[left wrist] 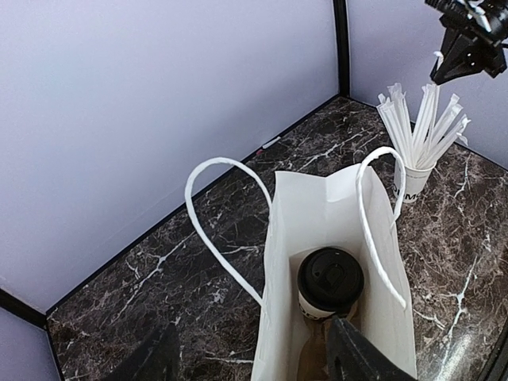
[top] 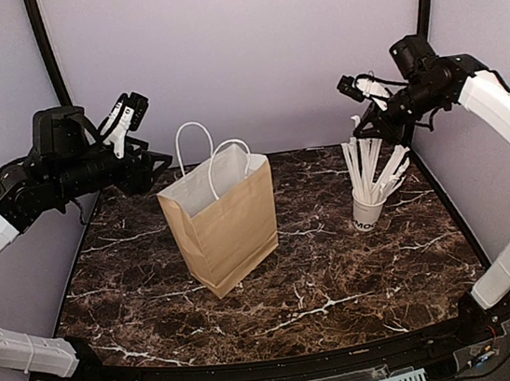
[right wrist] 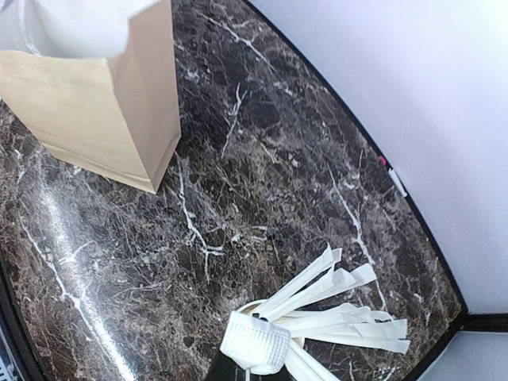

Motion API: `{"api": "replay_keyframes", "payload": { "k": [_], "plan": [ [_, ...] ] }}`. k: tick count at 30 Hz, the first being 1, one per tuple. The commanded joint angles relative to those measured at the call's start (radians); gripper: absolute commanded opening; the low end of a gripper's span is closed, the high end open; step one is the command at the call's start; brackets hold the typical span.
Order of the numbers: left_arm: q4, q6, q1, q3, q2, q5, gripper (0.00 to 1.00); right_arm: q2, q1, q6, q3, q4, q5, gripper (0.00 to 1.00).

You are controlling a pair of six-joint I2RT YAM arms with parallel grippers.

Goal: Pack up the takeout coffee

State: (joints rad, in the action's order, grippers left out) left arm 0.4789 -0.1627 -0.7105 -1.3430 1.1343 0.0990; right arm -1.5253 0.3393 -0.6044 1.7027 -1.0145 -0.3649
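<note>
Left wrist view is looking at a slant into the paper bag (left wrist: 317,198), and the takeout coffee (left wrist: 330,278) is sitting upright on the bag's floor with its black lid facing up. The left tool (left wrist: 252,324) is hanging above the bag mouth with its two fingers spread wide and nothing between them, so it is released and gripping neither cup nor bag. The bag is standing upright near the middle of the tabletop (top: 342,282), its white handles (left wrist: 218,206) arching up on both sides of the opening.

On the other side, the right tool (right wrist: 254,345) is hovering above the straw cup (top: 367,213), a second white cup bristling with wrapped straws (top: 372,167). It is clenched. It is pinching the top of a straw, though its own camera is showing only a pale fingertip pad among the straw ends.

Judging by this, the coffee part of the packing is looking finished, and the step in hand appears to be fetching a straw to go with it. With a straw caught, the next move is calling for a straight lift clear of the bundle. A carry across to the bag mouth between the handles comes after that, with the left arm keeping out of the opening.
</note>
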Motion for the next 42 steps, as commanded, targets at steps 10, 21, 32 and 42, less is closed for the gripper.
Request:
{"api": "replay_keyframes", "payload": {
  "k": [10,21,32,42],
  "plan": [
    [-0.06,0.078,0.008,0.022,-0.069,0.165,0.68,-0.056,0.151,0.093,0.341,0.114,-0.317,0.0],
    [-0.068,0.137,0.008,0.078,-0.152,0.175,0.69,-0.278,0.24,0.281,0.587,0.363,-0.436,0.0],
    [-0.083,0.14,0.008,0.137,-0.196,0.192,0.7,-0.436,0.453,0.329,0.59,0.41,-0.4,0.48],
    [-0.084,0.158,0.013,0.168,-0.21,0.332,0.77,-0.281,0.304,0.28,0.519,0.359,-0.188,0.99]
  ]
}}
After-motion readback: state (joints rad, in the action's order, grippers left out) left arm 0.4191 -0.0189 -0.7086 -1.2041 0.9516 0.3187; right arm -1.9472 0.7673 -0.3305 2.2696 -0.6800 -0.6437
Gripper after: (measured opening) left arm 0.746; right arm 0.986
